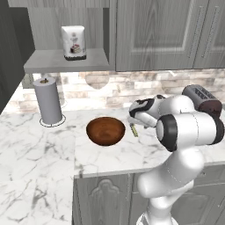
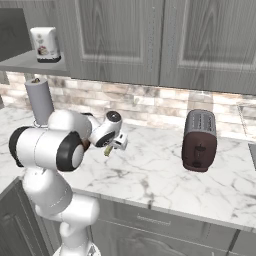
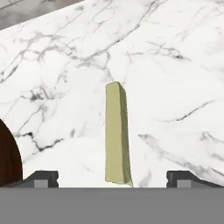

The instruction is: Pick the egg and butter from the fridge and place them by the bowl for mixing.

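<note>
White-veined marble counter (image 1: 39, 154), grey wood-grain cabinets (image 2: 165, 40) (panelled doors), pale brick backsplash (image 1: 118, 88)

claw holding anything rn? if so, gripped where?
Nothing held. The claw is open, fingertips wide apart, with the butter between them on the counter, beside the bowl.

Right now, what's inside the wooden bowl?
The bowl looks empty: only its glossy brown inside shows. Its near inner wall is hidden by the rim. The butter lies outside it, on the counter.
</note>
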You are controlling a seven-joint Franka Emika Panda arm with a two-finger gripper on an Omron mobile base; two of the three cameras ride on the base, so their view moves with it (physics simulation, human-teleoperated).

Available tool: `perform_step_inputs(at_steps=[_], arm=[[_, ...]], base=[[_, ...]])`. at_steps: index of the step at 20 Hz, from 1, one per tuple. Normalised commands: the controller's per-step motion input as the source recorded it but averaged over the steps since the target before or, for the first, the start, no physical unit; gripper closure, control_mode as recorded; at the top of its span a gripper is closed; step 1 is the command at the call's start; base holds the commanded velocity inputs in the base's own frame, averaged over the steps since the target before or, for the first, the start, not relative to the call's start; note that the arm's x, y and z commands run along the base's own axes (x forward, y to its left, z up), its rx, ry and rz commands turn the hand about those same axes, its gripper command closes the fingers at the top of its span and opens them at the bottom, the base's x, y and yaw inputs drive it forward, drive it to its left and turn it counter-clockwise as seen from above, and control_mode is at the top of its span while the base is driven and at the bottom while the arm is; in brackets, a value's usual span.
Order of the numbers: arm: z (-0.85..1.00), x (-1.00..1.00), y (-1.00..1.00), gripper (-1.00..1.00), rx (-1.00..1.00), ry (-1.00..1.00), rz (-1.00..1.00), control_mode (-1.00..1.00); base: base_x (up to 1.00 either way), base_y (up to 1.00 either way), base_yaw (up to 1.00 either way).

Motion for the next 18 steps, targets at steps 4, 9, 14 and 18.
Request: perform_step_inputs(at_steps=[4, 9, 14, 18], arm=[[0.31, -0.37, -0.07, -1.00, -0.08, -0.10, 0.00, -1.00], [0.27, -0.54, -0.13, -1.00, -0.12, -0.18, 0.00, -1.00], [0.20, -0.57, -0.04, -1.00, -0.15, -0.10, -0.08, -1.00], [0.27, -0.53, 0.00, -1.00, -0.09, -0.06, -0.02, -1.00]], base=[[0.00, 0.00, 0.00], [0.00, 0.00, 0.00], [0.00, 0.00, 0.00], [0.00, 0.00, 0.00]])
